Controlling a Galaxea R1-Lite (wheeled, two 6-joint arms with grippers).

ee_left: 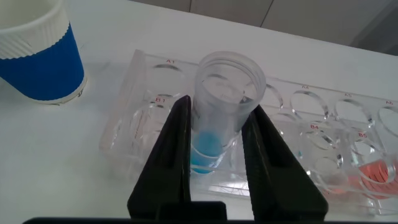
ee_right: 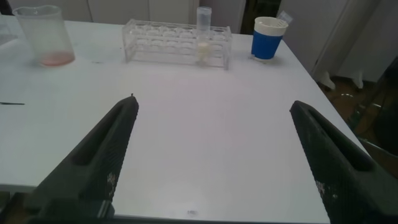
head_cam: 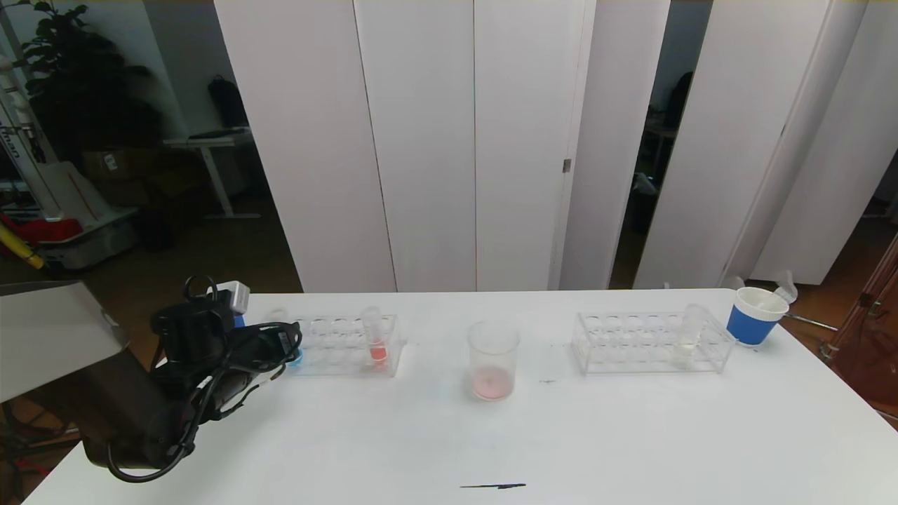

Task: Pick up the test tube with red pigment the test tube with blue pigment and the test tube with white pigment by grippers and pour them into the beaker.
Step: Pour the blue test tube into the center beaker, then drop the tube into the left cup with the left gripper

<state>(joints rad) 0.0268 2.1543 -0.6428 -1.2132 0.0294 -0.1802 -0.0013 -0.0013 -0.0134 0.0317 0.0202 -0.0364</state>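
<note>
Standing on the white surface (head_cam: 421, 449) are two clear racks, three test tubes, one beaker (head_cam: 493, 369) and two paper cups. Reaching low at the left rack (head_cam: 347, 344), the left gripper (ee_left: 217, 158) is clamping its fingers on the test tube with blue pigment (ee_left: 221, 112). The right gripper (ee_right: 211, 155) is hovering with fingers spread, well short of the test tube with white pigment (ee_right: 203, 34).

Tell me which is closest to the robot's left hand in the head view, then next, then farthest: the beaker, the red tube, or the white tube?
1. Red tube, in the left rack beside the left hand.
2. Beaker, middle of the table.
3. White tube, in the right rack, far side.
</note>
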